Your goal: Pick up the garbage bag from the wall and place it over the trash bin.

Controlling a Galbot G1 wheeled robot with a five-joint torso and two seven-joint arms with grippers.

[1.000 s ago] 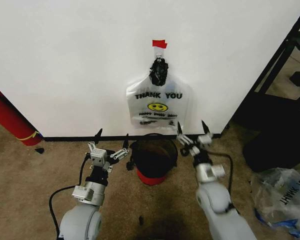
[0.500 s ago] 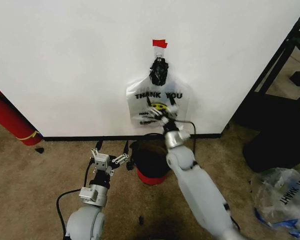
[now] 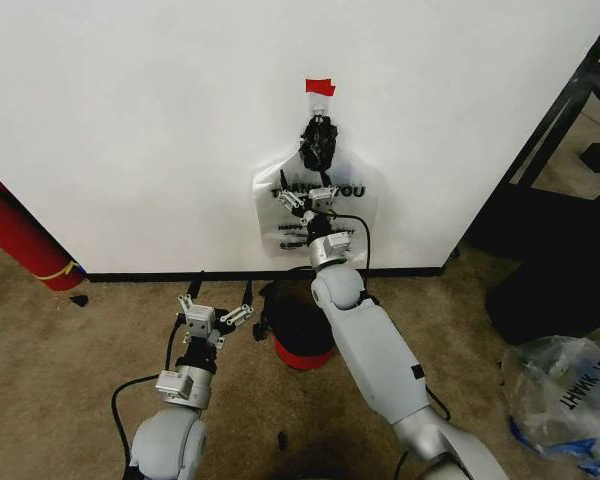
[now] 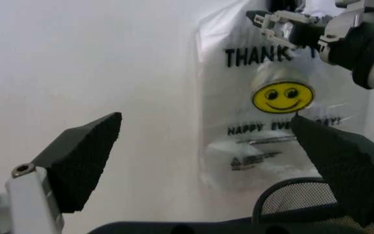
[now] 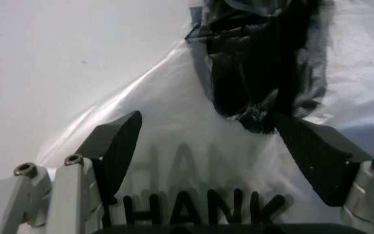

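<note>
The garbage bag (image 3: 365, 215) hangs flat on the white wall (image 3: 140, 130). It is translucent plastic with THANK YOU lettering and a yellow smiley, and a black bunched neck (image 3: 318, 143) under red tape. My right gripper (image 3: 303, 197) is raised against the bag's upper part, open, its fingers straddling the plastic just below the black bunch (image 5: 258, 63). The right wrist view shows that gripper (image 5: 206, 122) with the bag (image 5: 174, 151) between its open fingers. The trash bin (image 3: 298, 352), red with a black rim, stands on the carpet below. My left gripper (image 3: 224, 285) waits open, low beside the bin.
A long red cylinder with a yellow band (image 3: 20, 240) leans at the left wall. A clear bag with black letters (image 3: 565, 395) lies on the carpet at the right, next to black furniture (image 3: 550, 230). A black baseboard (image 3: 140, 275) runs along the wall.
My right arm has moved forward from beside the bin to the bag on the wall, its gripper staying open. The left gripper has drawn back slightly and sits lower.
</note>
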